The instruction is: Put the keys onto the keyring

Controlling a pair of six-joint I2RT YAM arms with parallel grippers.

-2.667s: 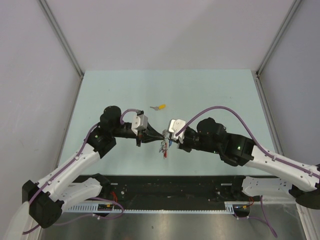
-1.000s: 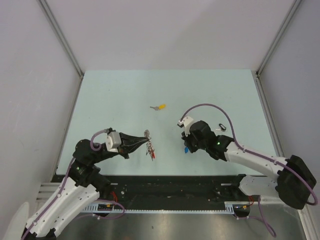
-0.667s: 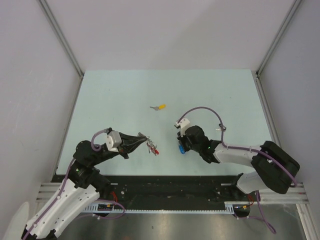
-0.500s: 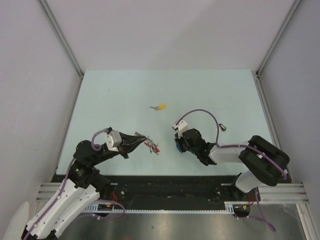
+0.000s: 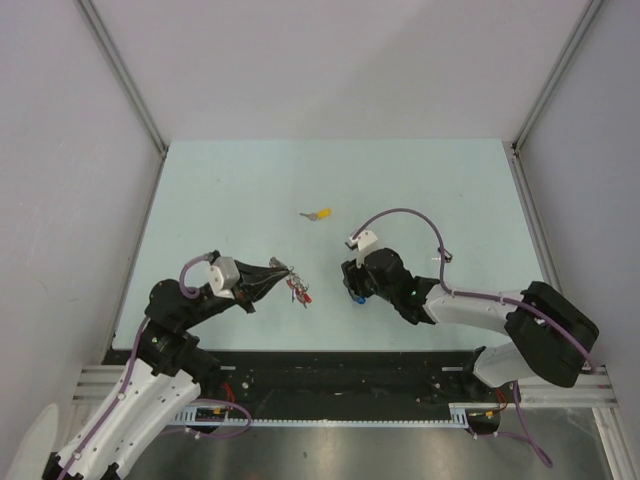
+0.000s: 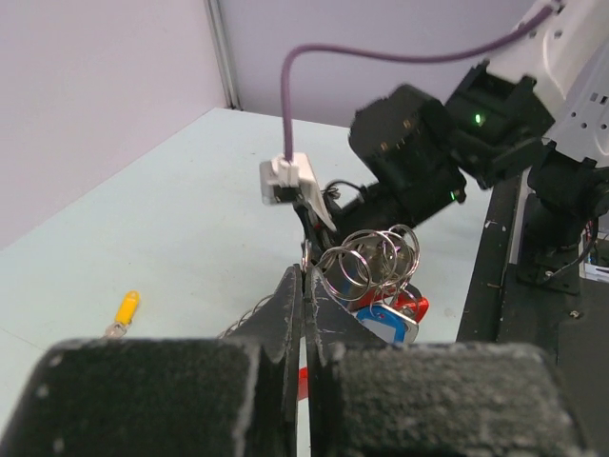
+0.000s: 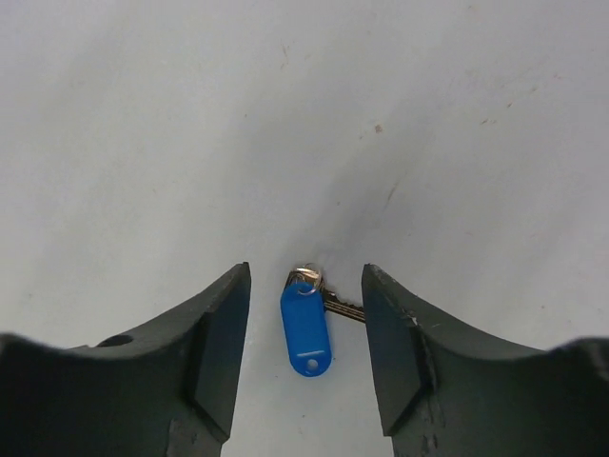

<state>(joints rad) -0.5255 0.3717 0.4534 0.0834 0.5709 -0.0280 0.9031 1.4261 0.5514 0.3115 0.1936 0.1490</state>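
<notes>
Straddling blue-capped key (image 7: 305,329): right claw (image 7: 304,278), parted, not touching | left claw (image 6: 304,278): pinched tight on keyring (image 6: 367,261)

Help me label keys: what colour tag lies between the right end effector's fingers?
Blue tag; right wrist view shows best.

Bright, even, diffuse light fills all three views; the pale table (image 5: 220,190) looks matte. Shadows are soft: a faint one spreads toward 1 o'clock from the blue-capped key (image 7: 306,328). At 6 o'clock in the left wrist view the left gripper (image 6: 304,281) is blurred, the keyring (image 6: 366,262) sharp.
</notes>
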